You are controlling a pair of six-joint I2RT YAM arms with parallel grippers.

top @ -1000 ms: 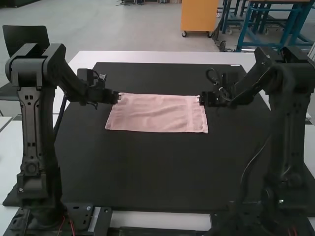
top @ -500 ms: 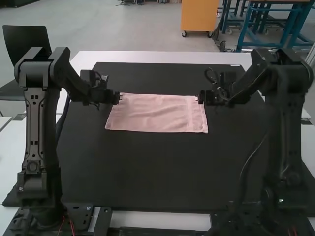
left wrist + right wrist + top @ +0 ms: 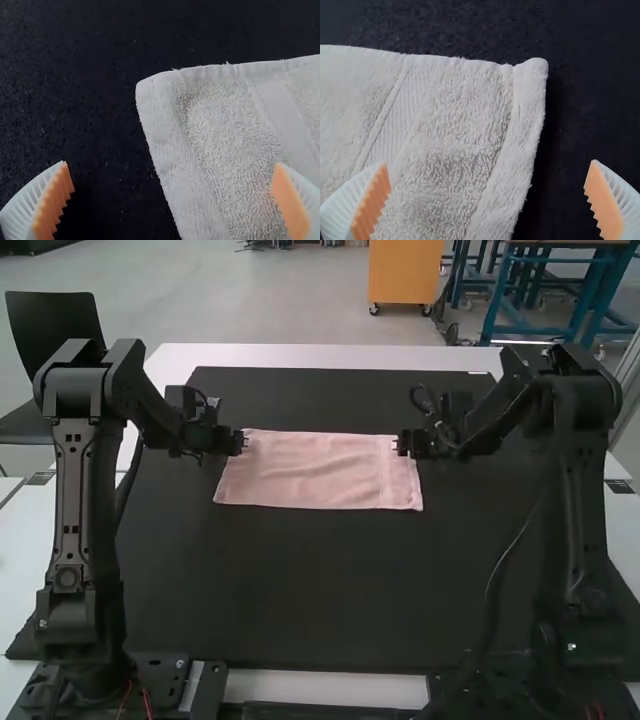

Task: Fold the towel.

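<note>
Rough terry-cloth towel [image 3: 320, 475], matt black mat [image 3: 300, 580]
Looped pile looks nubbly, the woven band [image 3: 395, 120] flatter; the white tabletop [image 3: 330, 355] looks smooth, the orange finger pads [image 3: 373, 202] matt and ridged.

There's a wide lane between the left claw [image 3: 242, 442] and the right claw [image 3: 402, 444], with only the towel [image 3: 315, 470] lying low across it. Beyond both claws, a strip of bare mat [image 3: 300, 580] runs open; nearer the arm bases, a broader stretch gives plenty of room. Outward, though, it's blocked: the left arm [image 3: 75, 490] stands outside its claw, the right arm [image 3: 580, 490] outside the other, a cable [image 3: 493, 590] hanging alongside.
</note>
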